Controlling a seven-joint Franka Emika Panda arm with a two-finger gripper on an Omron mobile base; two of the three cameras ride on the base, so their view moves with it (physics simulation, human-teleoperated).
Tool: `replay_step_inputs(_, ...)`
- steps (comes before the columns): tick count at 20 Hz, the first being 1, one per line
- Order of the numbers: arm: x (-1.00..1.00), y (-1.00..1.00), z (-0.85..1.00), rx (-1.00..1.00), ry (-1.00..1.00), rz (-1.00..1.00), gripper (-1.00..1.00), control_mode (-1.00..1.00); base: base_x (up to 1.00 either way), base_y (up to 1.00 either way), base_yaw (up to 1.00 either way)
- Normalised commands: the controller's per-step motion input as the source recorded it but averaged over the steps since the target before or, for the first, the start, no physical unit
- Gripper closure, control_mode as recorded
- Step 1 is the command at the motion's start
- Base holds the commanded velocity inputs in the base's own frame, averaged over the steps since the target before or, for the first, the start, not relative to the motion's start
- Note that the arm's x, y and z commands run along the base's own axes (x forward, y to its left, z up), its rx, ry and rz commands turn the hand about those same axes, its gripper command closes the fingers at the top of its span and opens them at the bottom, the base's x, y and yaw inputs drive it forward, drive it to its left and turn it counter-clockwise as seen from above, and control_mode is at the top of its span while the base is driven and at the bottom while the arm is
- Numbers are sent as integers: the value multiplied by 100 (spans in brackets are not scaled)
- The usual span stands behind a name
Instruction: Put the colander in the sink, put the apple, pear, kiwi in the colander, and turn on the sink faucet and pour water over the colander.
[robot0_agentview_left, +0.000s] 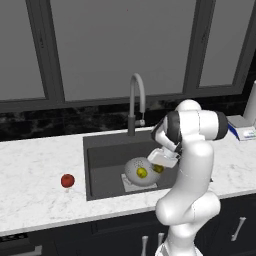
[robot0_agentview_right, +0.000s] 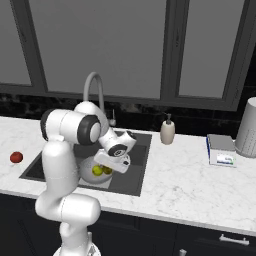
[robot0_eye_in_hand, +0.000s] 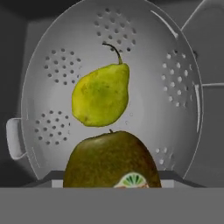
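Over the sink (robot0_agentview_left: 105, 155), the claw (robot0_agentview_left: 162, 161) is hanging just above the colander (robot0_agentview_left: 131, 170), which is sitting on the basin floor. The pear (robot0_eye_in_hand: 101, 95) is lying inside it, stem pointing to 12 o'clock in the hand view. The kiwi (robot0_eye_in_hand: 111, 159) is sitting at 6 o'clock, right under the camera. Its bulk is hiding the fingers, so I cannot tell whether the claw is gripping it, merely bracketing it, or standing free.

The apple (robot0_agentview_left: 67, 180) is waiting on the worktop (robot0_agentview_left: 35, 165), well apart at 9 o'clock of the sink in the left base view.

Risks, as I am judging them:
- If the kiwi is being held, lifting away without letting go would be carrying it back out.
- Dropping it against the pear could be knocking either fruit up the curved wall.
- A fast swing toward the apple could be clipping the colander rim or the faucet (robot0_agentview_left: 136, 100) at 12 o'clock.
- The round apple could be rolling off under a glancing pinch.

A round green-and-white sticker is showing on the kiwi; no lettering is reading clearly. A box (robot0_agentview_right: 220, 150) at 3 o'clock is bearing a blue label, too small to read.
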Motion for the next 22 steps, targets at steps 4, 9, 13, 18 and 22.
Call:
replay_step_inputs(4, 6, 18, -28, 1, -3, 0, 100, -100, 0, 0, 0)
replay_step_inputs(9, 1, 28, -3, 0, -6, 0, -100, -100, 0, 0, 0)
replay_step_inputs(13, 0, 15, 0, 0, -8, 0, -100, -100, 0, 0, 0)
replay_step_inputs(18, 0, 5, 0, 1, -8, 0, -100, -100, 0, 0, 0)
replay_step_inputs(22, -13, -3, 2, 9, -12, 0, -100, -100, 0, 0, 0)
